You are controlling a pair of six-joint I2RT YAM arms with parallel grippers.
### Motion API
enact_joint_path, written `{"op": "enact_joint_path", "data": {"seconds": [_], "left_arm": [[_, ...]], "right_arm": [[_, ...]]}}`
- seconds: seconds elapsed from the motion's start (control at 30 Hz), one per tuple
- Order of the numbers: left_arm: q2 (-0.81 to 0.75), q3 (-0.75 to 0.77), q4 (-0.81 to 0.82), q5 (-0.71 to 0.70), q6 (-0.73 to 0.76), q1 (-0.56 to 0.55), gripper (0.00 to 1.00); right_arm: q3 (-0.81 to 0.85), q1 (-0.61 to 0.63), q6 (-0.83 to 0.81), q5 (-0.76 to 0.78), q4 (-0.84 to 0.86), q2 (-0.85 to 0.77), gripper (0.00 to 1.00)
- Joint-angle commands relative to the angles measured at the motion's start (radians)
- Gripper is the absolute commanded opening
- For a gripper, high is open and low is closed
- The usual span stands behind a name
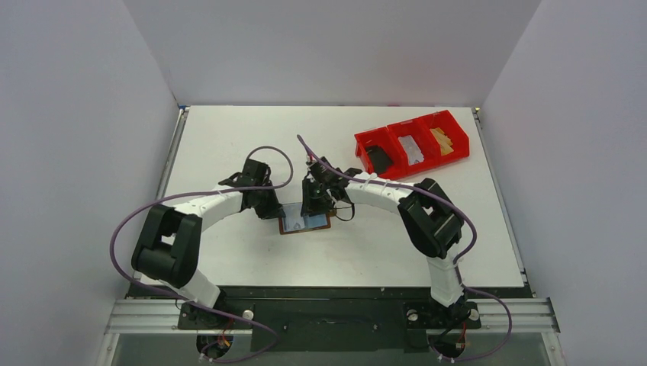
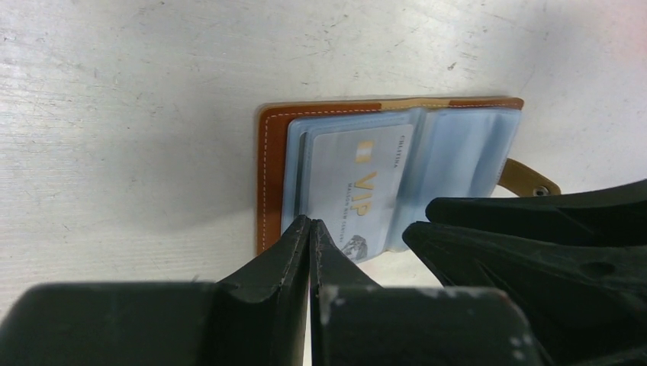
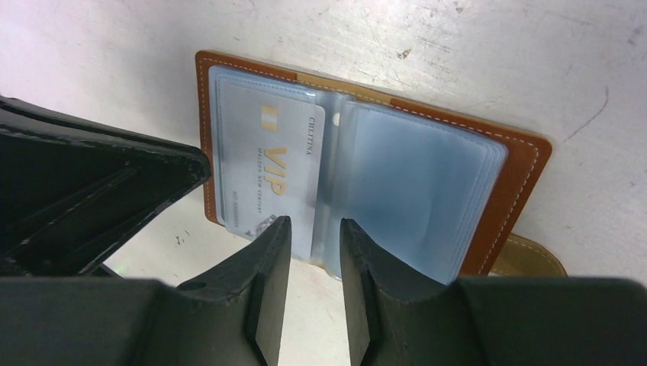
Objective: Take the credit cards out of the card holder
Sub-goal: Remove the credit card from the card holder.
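card holder [image 3: 526, 164], vip card [image 3: 267, 175] legible wrist-only

Brown leather bifold card holder [image 1: 305, 223] lying open, flat on white table [image 1: 229, 137], roughly mid-table. Pale VIP-printed plastic card [image 3: 263, 164] tucked in pocket on one half, right beside fold. Left gripper [image 2: 309, 227] at holder's edge by that card, right gripper [image 3: 314, 229] just beside it, at fold. Red three-compartment plastic bin [image 1: 358, 141] well apart, back right. Stuff in each compartment, can't really tell what.

Card holder [image 3: 526, 175] looks like smooth brown leather, with glossy clear plastic sleeves [image 3: 412, 175]. Table [image 2: 114, 114] is matt white, pretty scuffed.
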Motion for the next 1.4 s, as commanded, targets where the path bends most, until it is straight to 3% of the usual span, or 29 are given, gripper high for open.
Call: {"op": "enact_joint_path", "data": {"seconds": [0.0,0.67,1.13,1.37], "left_arm": [[0.02,-0.006,0.029,-0.02,-0.001,0.006,0.0],[0.083,-0.01,0.031,-0.017,-0.013,0.005,0.0],[0.145,0.05,-0.012,-0.051,-0.013,-0.026,0.0],[0.159,0.05,-0.039,-0.072,-0.013,-0.026,0.0]], "right_arm": [[0.044,0.009,0.015,-0.012,0.053,0.007,0.27],[0.007,-0.013,0.048,-0.058,0.129,0.06,0.24],[-0.139,-0.052,0.151,-0.183,0.341,0.037,0.24],[-0.262,-0.111,0.261,-0.273,0.581,0.006,0.25]]}}
